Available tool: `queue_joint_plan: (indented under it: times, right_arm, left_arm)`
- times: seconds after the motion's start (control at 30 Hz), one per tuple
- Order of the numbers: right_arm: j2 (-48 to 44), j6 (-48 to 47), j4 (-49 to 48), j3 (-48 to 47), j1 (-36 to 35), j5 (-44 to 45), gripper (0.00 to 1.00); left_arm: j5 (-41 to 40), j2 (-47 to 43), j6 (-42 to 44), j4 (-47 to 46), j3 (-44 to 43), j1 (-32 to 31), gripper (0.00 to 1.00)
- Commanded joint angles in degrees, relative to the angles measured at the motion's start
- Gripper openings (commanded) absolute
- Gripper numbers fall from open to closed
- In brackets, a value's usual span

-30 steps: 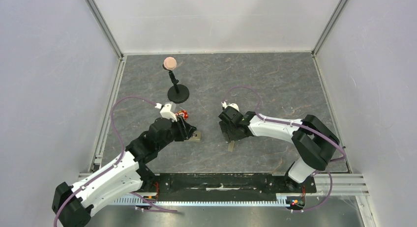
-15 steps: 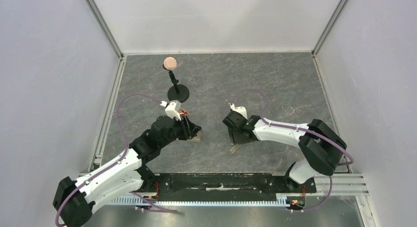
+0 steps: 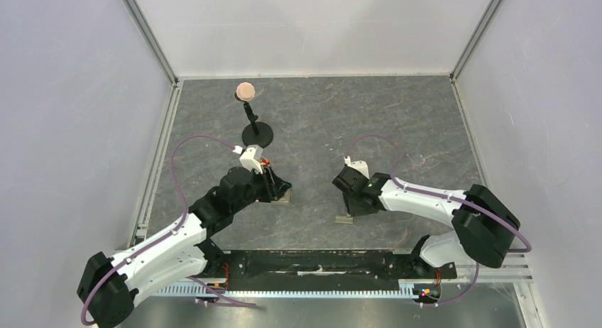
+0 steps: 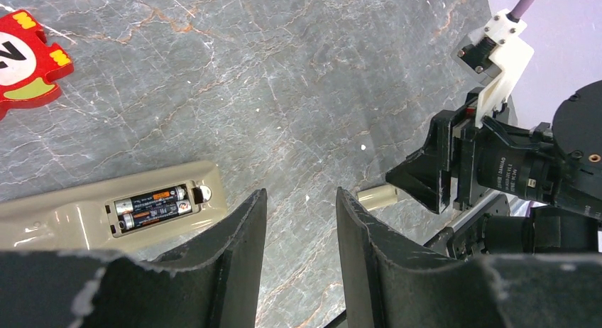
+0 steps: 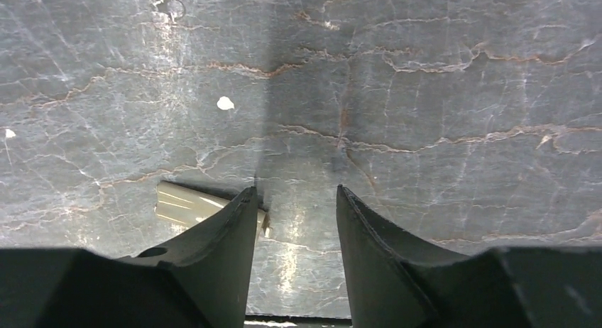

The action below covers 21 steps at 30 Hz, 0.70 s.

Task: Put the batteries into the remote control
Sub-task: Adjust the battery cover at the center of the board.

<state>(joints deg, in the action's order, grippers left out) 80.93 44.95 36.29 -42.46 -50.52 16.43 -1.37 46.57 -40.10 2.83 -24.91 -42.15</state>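
The remote control lies tan back up, its compartment open. The two batteries sit side by side inside it. In the top view only the remote's end shows under my left gripper. My left gripper is open and empty, just right of the remote. The small beige cover lies on the floor, partly behind my right gripper's left finger. My right gripper is open and empty; in the top view the right gripper stands just above the cover.
A red puzzle-like gadget lies beyond the remote, and also shows in the top view. A black stand with a pinkish ball is behind the left arm. Metal rails edge the grey marbled floor.
My right gripper has moved right and nearer the front edge, and the beige cover has slid along with it. My left gripper has shifted slightly right over the remote's end.
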Motion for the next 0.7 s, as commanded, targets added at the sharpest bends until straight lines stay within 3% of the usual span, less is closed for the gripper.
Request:
queue_joint_plan:
  times: [0.0,0.13,0.33,0.53,0.67]
  right_arm:
    - [-2.6,-5.4,0.2,-3.0,0.1,1.9,0.49]
    - [-4.6,-18.4,-2.6,-5.8,0.1,-2.2,0.54]
    - [-5.9,-47.2,-0.1,-6.9,-0.1,-16.2,0.61]
    - [-8.2,-64.2,0.1,-5.8,-0.1,-22.9,0.62]
    - [-6.7,-70.2,0.3,-5.1,-0.3,-27.3,0.62]
  left_arm:
    - [-0.6,-0.4,2.0,-2.5,0.1,-0.1,0.46]
    - [-3.1,-1.5,2.4,-0.4,-1.1,0.0,0.46]
    - [-7.2,-3.6,0.0,6.0,-4.9,1.3,0.47]
    - [-1.9,-4.0,-3.7,8.8,-8.9,7.3,0.47]
    - [2.7,-3.3,-5.3,9.2,-10.8,11.2,0.47]
